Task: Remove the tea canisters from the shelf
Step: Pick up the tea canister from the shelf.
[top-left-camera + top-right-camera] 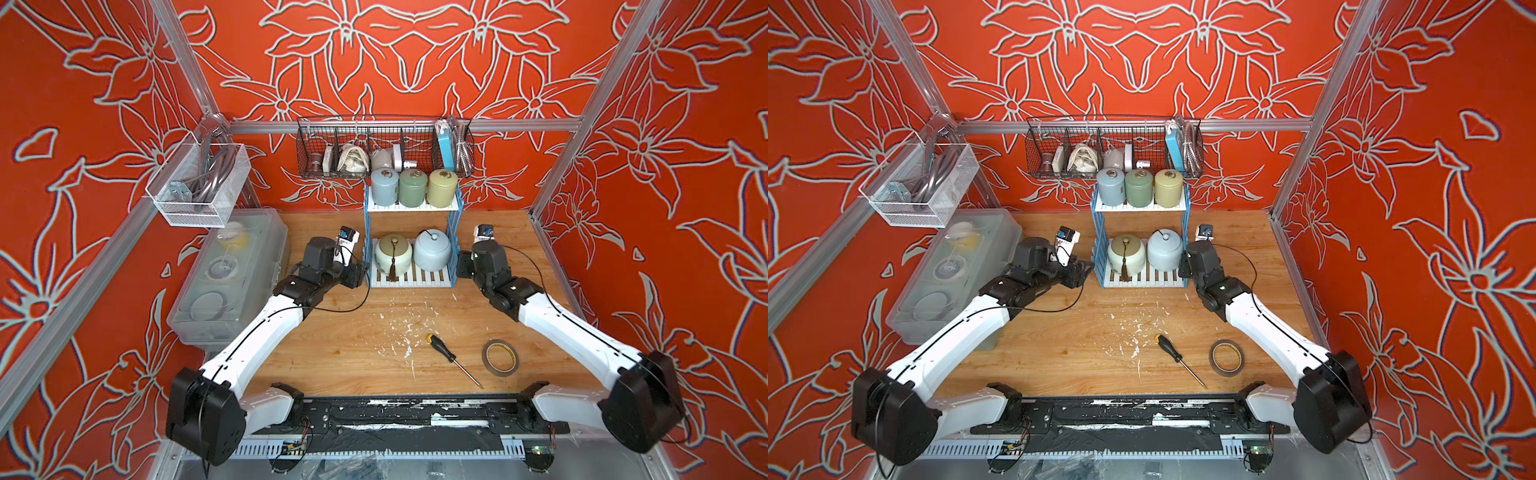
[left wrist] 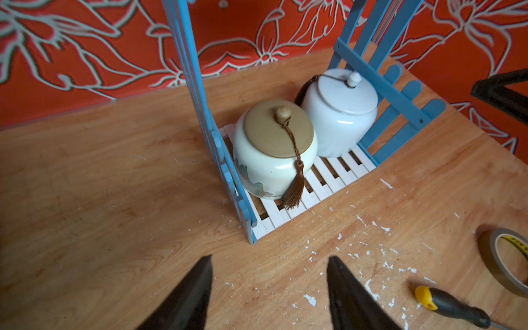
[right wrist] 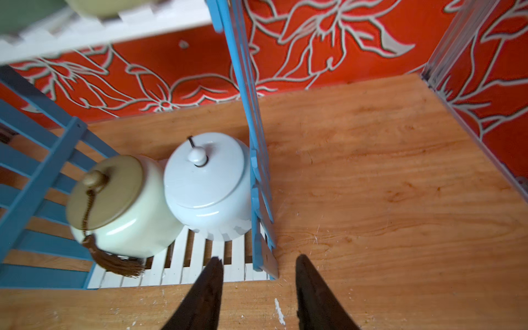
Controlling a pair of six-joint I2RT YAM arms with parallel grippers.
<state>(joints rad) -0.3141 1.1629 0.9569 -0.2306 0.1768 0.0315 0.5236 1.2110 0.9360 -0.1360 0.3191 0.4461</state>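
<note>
Two-tier shelf (image 1: 415,206) standing at the back of the wooden surface (image 1: 332,357). Upper tier, in a row: grey-blue canister (image 1: 384,187), sage green canister (image 1: 412,188), yellow-green canister (image 1: 442,188). Lower tier, side by side: cream canister (image 1: 393,254) with brown tassel, and pale blue-white canister (image 1: 432,250). The left gripper (image 2: 270,288) hovers near the shelf's left front corner, fingers spread and grasping nothing. The right gripper (image 3: 258,274) hovers at the right front corner, fingers likewise parted and empty.
</note>
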